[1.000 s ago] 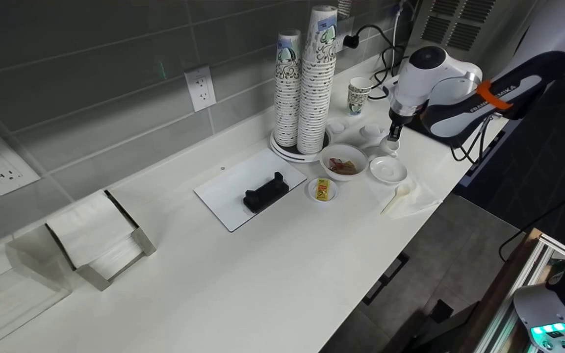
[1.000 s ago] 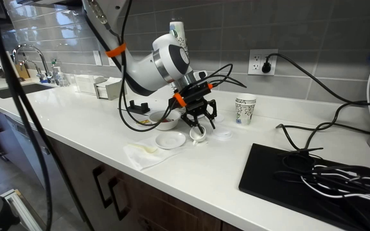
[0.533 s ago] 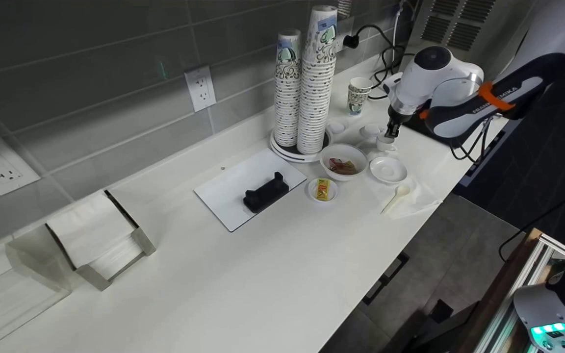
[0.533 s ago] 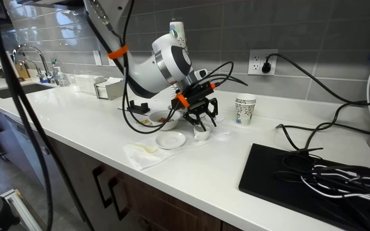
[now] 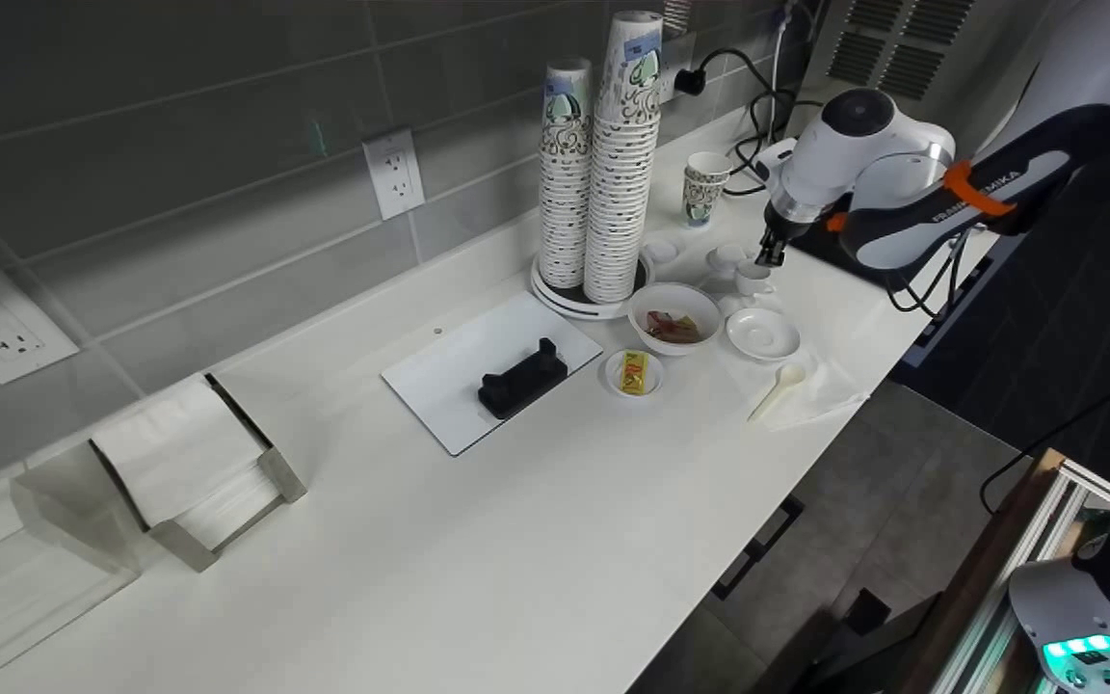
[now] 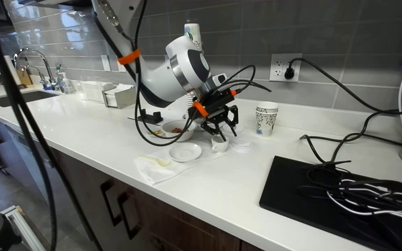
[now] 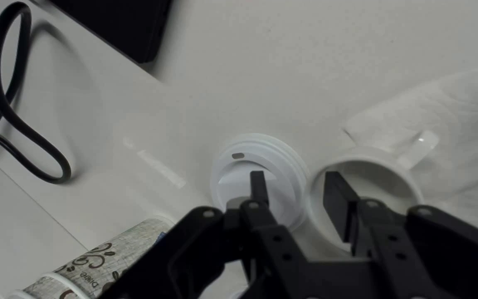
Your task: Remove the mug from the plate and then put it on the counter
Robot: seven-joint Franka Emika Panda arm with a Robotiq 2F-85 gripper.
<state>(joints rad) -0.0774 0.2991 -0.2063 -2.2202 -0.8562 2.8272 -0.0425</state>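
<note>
Leftward in an exterior view, a sink [image 6: 38, 96] is set into the counter [image 6: 232, 174]. At mid-frame lies the plate [image 6: 185, 152]; just right of it, clear of its rim, the mug [image 6: 220, 146] stands upright. Above, the gripper [image 6: 230, 137] has its fingers spread, one tip at the mug's mouth. Farther right stand paper cups [image 6: 266, 119].

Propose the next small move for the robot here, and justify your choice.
Probably lift the tool straight up: the mug stands upright off the plate, the tool is open, and one finger reaches over or into the mug, so moving sideways might knock it.
</note>
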